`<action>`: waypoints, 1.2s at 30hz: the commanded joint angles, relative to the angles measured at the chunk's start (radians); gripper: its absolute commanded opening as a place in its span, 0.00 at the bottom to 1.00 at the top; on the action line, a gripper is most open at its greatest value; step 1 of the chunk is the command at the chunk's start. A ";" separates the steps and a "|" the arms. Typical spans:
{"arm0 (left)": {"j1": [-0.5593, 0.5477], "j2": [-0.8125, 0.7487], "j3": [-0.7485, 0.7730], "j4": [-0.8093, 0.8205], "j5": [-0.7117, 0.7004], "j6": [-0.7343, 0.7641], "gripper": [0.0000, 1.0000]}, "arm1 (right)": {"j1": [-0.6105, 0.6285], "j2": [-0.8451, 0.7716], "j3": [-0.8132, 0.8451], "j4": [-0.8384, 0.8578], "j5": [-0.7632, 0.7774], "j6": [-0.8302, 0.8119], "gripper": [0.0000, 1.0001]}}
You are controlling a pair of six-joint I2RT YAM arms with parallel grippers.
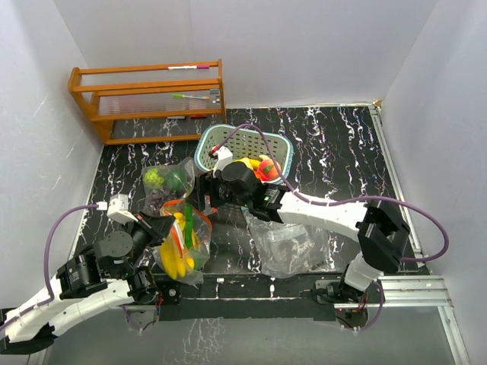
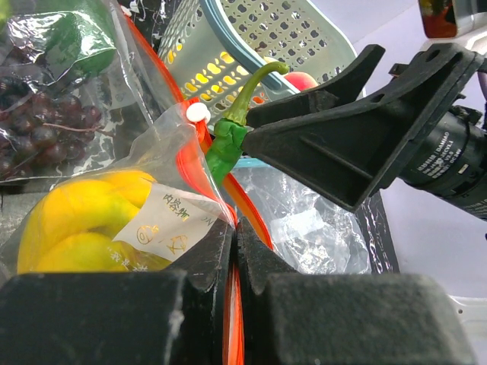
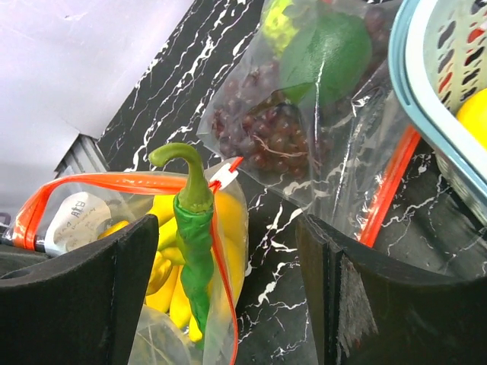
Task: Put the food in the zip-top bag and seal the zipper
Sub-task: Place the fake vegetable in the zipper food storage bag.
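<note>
Up close at the bottom of the left wrist view, the left gripper is squeezed tight on the orange zip edge of the zip-top bag. It holds the bag's mouth up. Yellow bananas sit inside, at the lower left of that view.

A green pepper stands in the mouth of the bag. It is long and thin, and it points straight up and down. Its curly stem is at the top and sticks out over the zip edge. Its bottom end is down among the bananas.

The right gripper has its two fingers wide apart, one on each side of the pepper. They do not look like they touch it. This is the arm closest to the pepper.

I think the pepper has to go further down before the zip can close, because the stem is in the way.

Another bag, with grapes and green fruit, lies at the upper left, next to the basket.
</note>
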 commanded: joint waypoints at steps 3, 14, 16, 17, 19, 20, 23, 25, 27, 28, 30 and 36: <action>-0.001 0.001 0.002 -0.001 -0.017 0.003 0.00 | -0.003 0.036 0.066 0.095 -0.074 -0.021 0.74; -0.001 -0.011 0.001 -0.020 -0.018 -0.006 0.00 | -0.012 0.086 0.088 0.162 -0.109 -0.003 0.58; -0.001 -0.011 0.002 -0.021 -0.019 -0.007 0.00 | -0.015 0.091 0.092 0.161 -0.111 0.000 0.46; -0.001 -0.011 0.002 -0.021 -0.019 -0.007 0.00 | -0.017 0.090 0.091 0.160 -0.114 0.002 0.42; -0.001 -0.011 0.001 -0.023 -0.019 -0.007 0.00 | -0.021 0.085 0.087 0.159 -0.119 0.011 0.31; -0.001 -0.012 0.001 -0.024 -0.020 -0.009 0.00 | -0.023 0.078 0.082 0.160 -0.120 0.017 0.23; -0.001 -0.014 0.002 -0.026 -0.021 -0.011 0.00 | -0.031 0.043 0.062 0.157 -0.107 0.032 0.11; -0.001 -0.014 0.003 -0.025 -0.024 -0.010 0.00 | -0.035 0.010 0.044 0.156 -0.095 0.042 0.10; -0.001 -0.011 0.002 -0.021 -0.025 -0.008 0.00 | -0.039 -0.018 0.036 0.150 -0.087 0.049 0.09; -0.001 -0.009 0.001 -0.019 -0.026 -0.007 0.00 | -0.040 -0.026 0.036 0.141 -0.088 0.051 0.09; -0.001 -0.002 0.000 -0.011 -0.024 -0.005 0.00 | -0.042 -0.041 0.041 0.128 -0.092 0.055 0.09; -0.002 0.019 0.000 0.009 -0.016 0.003 0.00 | -0.046 -0.018 0.079 0.078 -0.176 0.065 0.08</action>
